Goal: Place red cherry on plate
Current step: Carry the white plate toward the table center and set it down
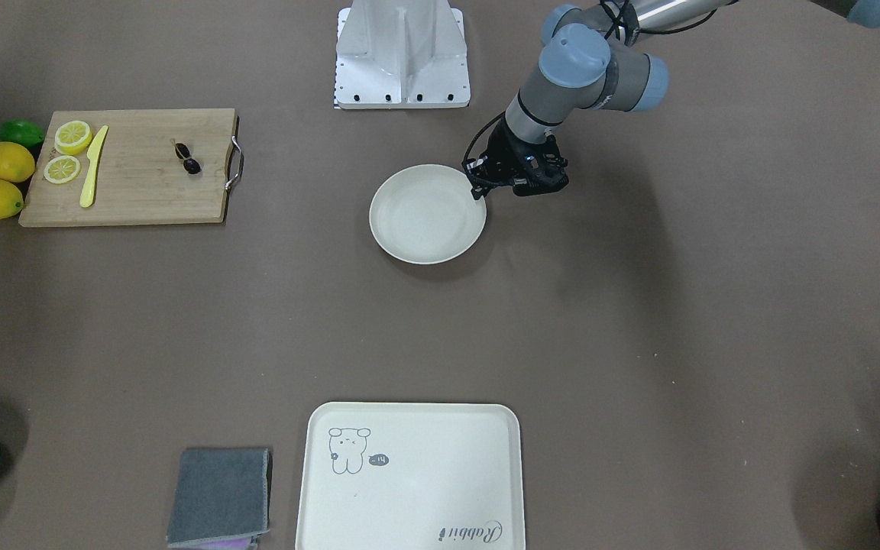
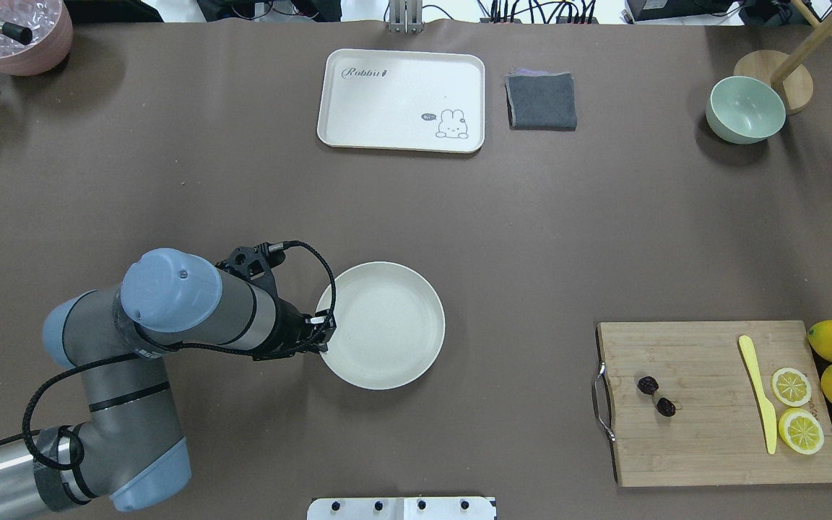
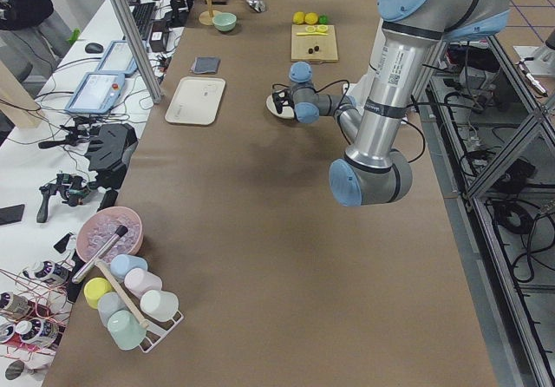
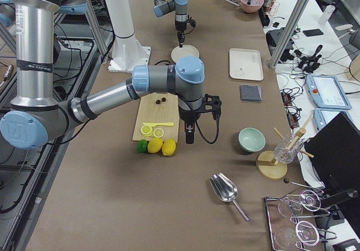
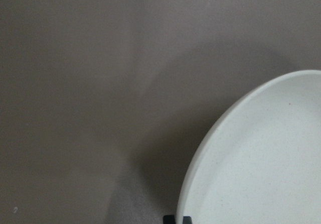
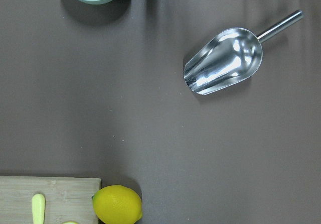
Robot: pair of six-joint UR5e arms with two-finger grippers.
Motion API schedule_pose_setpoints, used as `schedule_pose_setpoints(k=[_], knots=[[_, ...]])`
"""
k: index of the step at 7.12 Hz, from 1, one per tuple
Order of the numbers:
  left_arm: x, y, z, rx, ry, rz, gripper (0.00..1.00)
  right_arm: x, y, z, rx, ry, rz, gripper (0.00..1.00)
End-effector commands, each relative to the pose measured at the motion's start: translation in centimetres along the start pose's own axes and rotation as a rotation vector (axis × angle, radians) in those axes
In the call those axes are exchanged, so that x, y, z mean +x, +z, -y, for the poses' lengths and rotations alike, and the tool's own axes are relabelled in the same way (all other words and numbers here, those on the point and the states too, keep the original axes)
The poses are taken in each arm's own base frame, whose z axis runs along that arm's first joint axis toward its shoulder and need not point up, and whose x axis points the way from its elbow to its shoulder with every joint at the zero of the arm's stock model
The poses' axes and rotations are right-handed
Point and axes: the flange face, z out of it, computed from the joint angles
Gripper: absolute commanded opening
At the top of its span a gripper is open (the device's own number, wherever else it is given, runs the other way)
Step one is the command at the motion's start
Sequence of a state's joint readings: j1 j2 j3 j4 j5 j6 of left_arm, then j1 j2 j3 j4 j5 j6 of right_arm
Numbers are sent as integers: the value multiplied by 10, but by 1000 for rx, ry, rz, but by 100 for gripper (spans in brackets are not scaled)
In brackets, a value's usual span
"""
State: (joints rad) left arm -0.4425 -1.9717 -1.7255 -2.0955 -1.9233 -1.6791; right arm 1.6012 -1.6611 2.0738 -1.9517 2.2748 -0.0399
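The left claw [image 2: 323, 332], narrow, seems to pinch the plate [image 2: 387, 325] rim, setting it down on the table; the right claw [image 4: 190, 135] I cannot tell.

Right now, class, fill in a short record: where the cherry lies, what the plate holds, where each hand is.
red cherry: on the cutting board, near its handle
plate: empty, mid-table
left hand: at the plate's rim, grip unclear
right hand: beside the lemons, grip unclear
task: cherry not yet picked up
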Motion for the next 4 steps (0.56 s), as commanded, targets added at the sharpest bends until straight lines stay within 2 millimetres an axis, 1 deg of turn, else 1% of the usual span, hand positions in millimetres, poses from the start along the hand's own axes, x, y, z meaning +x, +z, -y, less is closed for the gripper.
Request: schedule_pose_setpoints(k=[1,2,3,4], knots=[[1,11,7,1,-11,-32,0,1,0,0,-1,1,0,100],[3,22,11,-3,-31,-56,31,1,1,0,-2,2,0,100],[2,24,13,-5,-33,-81,94,1,1,2,-1,2,0,100],[10,21,13,-6,-34,-93,97,1,1,3,-1,2,0,100]])
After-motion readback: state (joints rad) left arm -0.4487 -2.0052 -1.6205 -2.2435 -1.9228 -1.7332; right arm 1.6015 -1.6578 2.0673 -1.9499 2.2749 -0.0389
